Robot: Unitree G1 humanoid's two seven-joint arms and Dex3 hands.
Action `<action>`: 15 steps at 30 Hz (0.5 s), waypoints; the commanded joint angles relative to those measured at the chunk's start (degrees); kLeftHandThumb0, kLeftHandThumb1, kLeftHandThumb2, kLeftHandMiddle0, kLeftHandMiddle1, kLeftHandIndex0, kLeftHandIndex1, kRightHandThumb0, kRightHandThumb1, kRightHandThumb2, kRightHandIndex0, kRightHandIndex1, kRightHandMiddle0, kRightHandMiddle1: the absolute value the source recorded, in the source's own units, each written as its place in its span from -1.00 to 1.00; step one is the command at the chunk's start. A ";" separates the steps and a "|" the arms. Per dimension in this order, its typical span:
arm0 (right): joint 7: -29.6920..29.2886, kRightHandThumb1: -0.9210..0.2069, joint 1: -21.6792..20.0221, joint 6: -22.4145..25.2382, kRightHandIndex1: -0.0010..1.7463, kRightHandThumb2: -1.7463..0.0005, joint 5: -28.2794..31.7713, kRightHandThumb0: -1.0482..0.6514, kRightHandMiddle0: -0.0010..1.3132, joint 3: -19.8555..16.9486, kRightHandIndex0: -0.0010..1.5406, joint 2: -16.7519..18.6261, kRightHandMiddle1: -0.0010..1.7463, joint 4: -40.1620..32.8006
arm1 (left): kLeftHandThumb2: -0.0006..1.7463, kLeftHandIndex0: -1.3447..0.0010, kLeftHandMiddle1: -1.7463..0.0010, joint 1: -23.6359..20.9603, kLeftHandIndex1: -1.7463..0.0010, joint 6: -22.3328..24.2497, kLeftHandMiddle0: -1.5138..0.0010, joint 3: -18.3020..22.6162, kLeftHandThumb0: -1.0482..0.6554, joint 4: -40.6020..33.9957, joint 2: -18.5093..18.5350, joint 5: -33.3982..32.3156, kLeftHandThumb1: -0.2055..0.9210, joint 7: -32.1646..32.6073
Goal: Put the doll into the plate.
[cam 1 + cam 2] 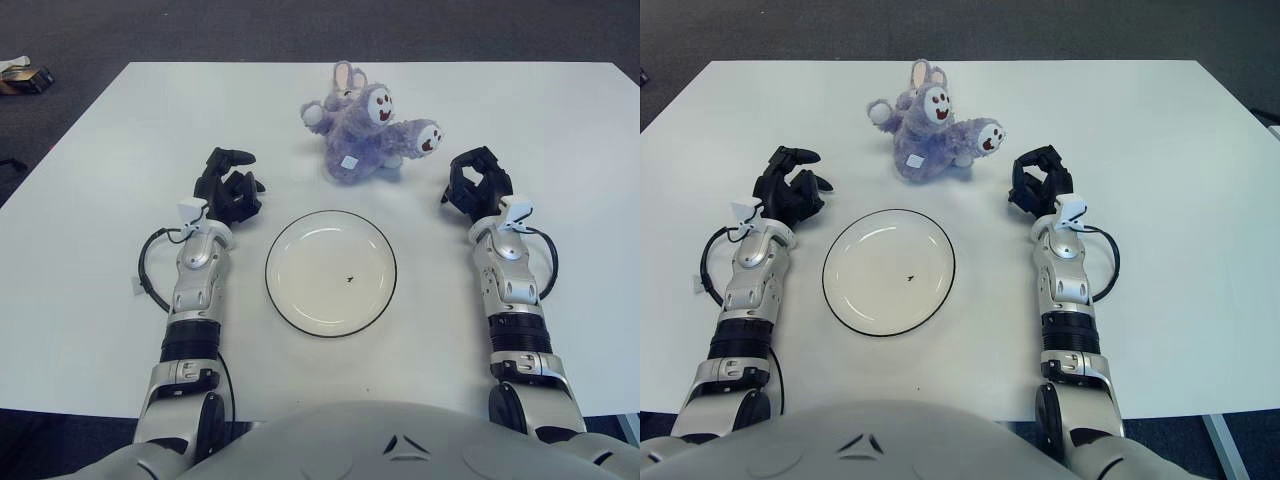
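Observation:
A purple plush rabbit doll [360, 128] with white paws and a white face lies on the white table [90, 250], just beyond the plate. The white plate [331, 272] with a dark rim holds nothing but a tiny dark speck at its centre. My left hand [229, 186] shows to the left of the plate, its black fingers loosely curled and holding nothing. My right hand [477, 183] hovers to the right of the plate, just right of the doll's outstretched paw, fingers curled with nothing in them. Neither hand touches the doll.
The table's far edge runs just behind the doll, with dark carpet [300, 30] beyond. A small dark object [25, 78] lies on the floor at the far left. Cables loop beside both forearms.

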 commanded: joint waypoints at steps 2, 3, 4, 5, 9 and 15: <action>-0.19 -0.54 -0.18 0.49 1.00 0.01 0.01 -0.22 -0.45 -0.12 0.13 0.18 1.00 -1.18 | 0.18 0.41 -1.00 3.47 -0.72 0.12 0.31 -0.20 0.22 2.47 -0.93 0.29 0.26 -0.10; -0.19 -0.54 -0.17 0.50 1.00 0.01 0.01 -0.22 -0.45 -0.11 0.13 0.18 1.00 -1.21 | 0.18 0.41 -1.00 3.47 -0.72 0.14 0.31 -0.19 0.22 2.46 -0.94 0.28 0.26 -0.10; -0.19 -0.54 -0.16 0.52 1.00 0.01 0.00 -0.22 -0.45 -0.11 0.13 0.19 1.00 -1.23 | 0.18 0.41 -1.00 3.48 -0.72 0.15 0.31 -0.19 0.22 2.45 -0.94 0.28 0.26 -0.11; -0.19 -0.54 -0.15 0.53 1.00 0.01 0.00 -0.22 -0.45 -0.11 0.13 0.19 1.00 -1.24 | 0.18 0.41 -1.00 3.48 -0.72 0.15 0.31 -0.19 0.22 2.44 -0.95 0.28 0.26 -0.11; -0.18 -0.54 -0.15 0.55 1.00 0.02 0.00 -0.22 -0.45 -0.11 0.13 0.19 1.00 -1.27 | 0.18 0.41 -1.00 3.48 -0.72 0.15 0.31 -0.18 0.22 2.44 -0.95 0.29 0.26 -0.11; -0.18 -0.54 -0.23 0.04 1.00 0.02 -0.30 -0.22 -0.45 -0.04 0.14 0.01 1.00 -1.55 | 0.17 0.41 -1.00 3.40 -0.72 0.20 0.32 -0.19 0.22 2.33 -0.98 0.33 0.27 -0.02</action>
